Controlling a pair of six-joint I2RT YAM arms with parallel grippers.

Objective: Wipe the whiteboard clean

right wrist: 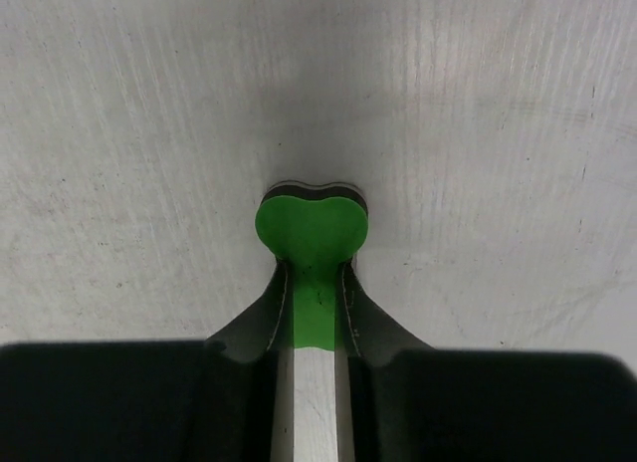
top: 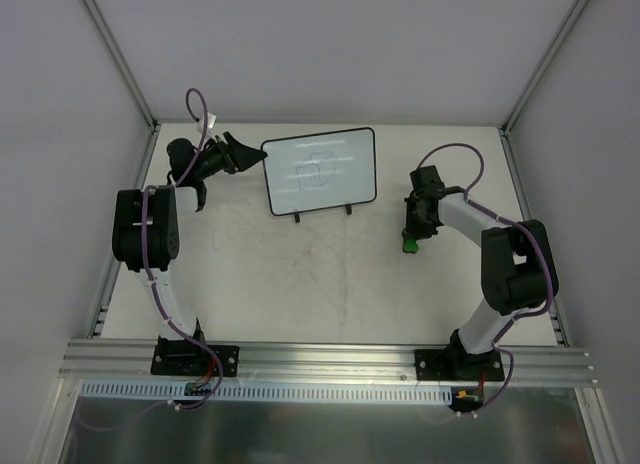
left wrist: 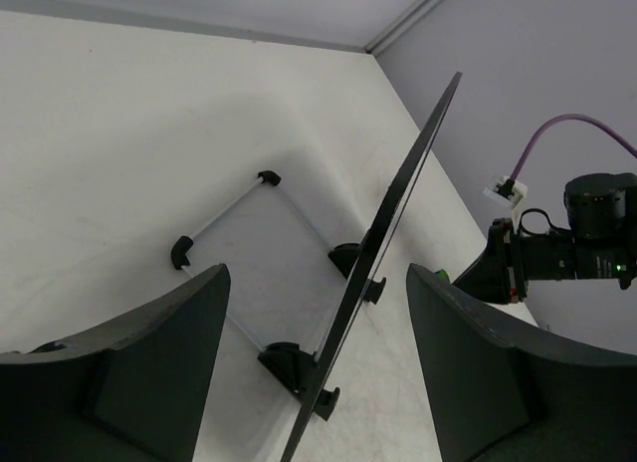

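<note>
The whiteboard (top: 320, 171) stands on two short black feet at the back middle of the table, with a faint dark sketch on its face. In the left wrist view it shows edge-on as a thin dark rim (left wrist: 393, 223) between my spread fingers. My left gripper (top: 250, 154) is open at the board's left edge, one finger on each side, not touching. My right gripper (top: 410, 242) is shut on the green eraser (right wrist: 311, 233), its rounded end sticking out past the fingertips, low over the table to the right of the board.
A white wire stand with black corner pieces (left wrist: 224, 218) props the board from behind. Grey walls enclose the table on three sides. The right arm (left wrist: 567, 253) shows beyond the board in the left wrist view.
</note>
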